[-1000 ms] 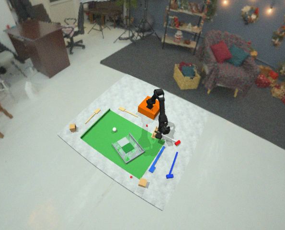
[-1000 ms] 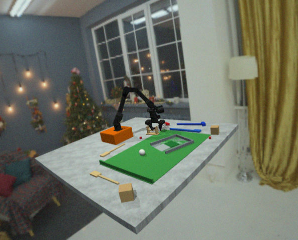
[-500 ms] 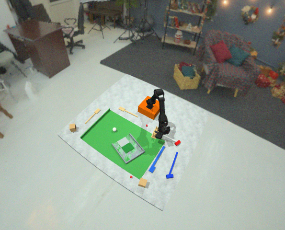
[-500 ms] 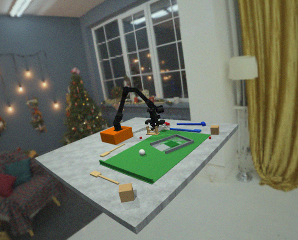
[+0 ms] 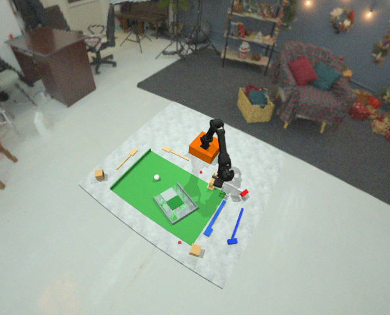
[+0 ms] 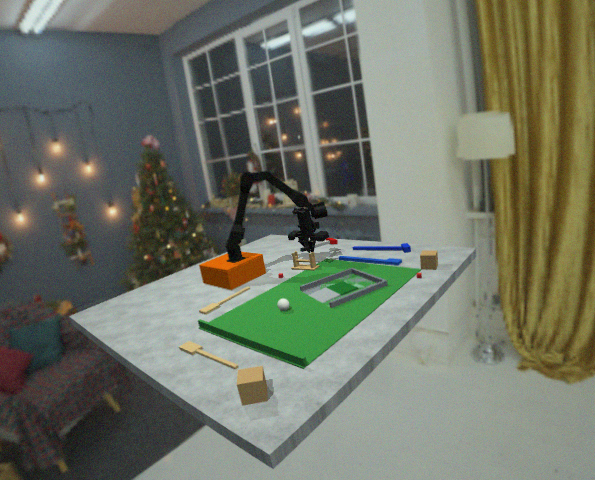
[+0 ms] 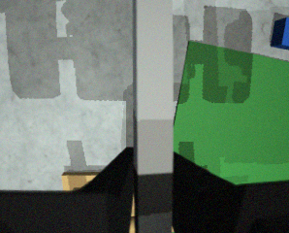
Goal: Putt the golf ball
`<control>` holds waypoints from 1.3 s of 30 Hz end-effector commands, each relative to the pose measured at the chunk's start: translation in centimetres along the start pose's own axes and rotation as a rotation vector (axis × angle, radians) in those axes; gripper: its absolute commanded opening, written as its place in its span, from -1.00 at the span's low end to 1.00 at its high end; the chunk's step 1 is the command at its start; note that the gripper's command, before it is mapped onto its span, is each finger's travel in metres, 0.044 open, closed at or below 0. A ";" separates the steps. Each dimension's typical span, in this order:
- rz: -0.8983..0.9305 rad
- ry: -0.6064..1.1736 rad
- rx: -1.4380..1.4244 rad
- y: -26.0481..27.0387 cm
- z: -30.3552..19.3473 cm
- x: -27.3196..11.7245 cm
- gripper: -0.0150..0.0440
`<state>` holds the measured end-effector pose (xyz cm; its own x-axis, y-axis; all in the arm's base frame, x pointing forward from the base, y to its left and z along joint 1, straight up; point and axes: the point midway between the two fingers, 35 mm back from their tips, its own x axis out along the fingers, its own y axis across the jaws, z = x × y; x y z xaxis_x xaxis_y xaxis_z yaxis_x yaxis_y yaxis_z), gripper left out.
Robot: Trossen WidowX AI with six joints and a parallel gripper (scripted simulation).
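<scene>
From the top view, the arm reaches from its orange base (image 5: 204,147) toward the lower right of the frame, and the gripper (image 5: 217,181) hangs over a small wooden stand (image 5: 210,184) at the right corner of the green mat (image 5: 137,189). The red putter (image 5: 238,189) is held there with its grey shaft running from the gripper toward the lower right and its red head at the far end, so its long axis points away from the mat. The golf ball (image 5: 156,176) rests on the mat well apart to the left, and the raised green (image 5: 175,202) inside its grey frame sits between ball and gripper, a little lower in the frame. In the exterior view, the gripper (image 6: 307,242) points straight down over the stand (image 6: 304,260) in the middle of the frame, with the putter's red head (image 6: 331,240) just to its right; the ball (image 6: 283,303) is lower, toward the front. In the wrist view, the shaft (image 7: 154,87) runs as a pale vertical bar through the centre, and the dark fingers press it from both sides at the bottom, so the gripper is pinching the putter shaft. I judge that the lift has begun, and next the head must travel to the far left side of the ball.
</scene>
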<state>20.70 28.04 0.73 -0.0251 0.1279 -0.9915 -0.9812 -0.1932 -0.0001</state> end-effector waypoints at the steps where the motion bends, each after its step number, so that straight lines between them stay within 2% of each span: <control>1: -0.018 -0.017 -0.003 -0.2 0.7 -3.7 -0.49; 4: -0.018 -0.017 -0.003 0.1 0.7 -5.8 -0.49; 9: -0.017 -0.022 0.018 -0.3 0.5 -5.3 -0.49; 39: 0.211 -0.154 0.948 -5.7 -11.8 -8.7 -0.49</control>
<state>28.17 17.46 7.42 -0.1685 0.2862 -0.9432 -0.7592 0.5726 0.3094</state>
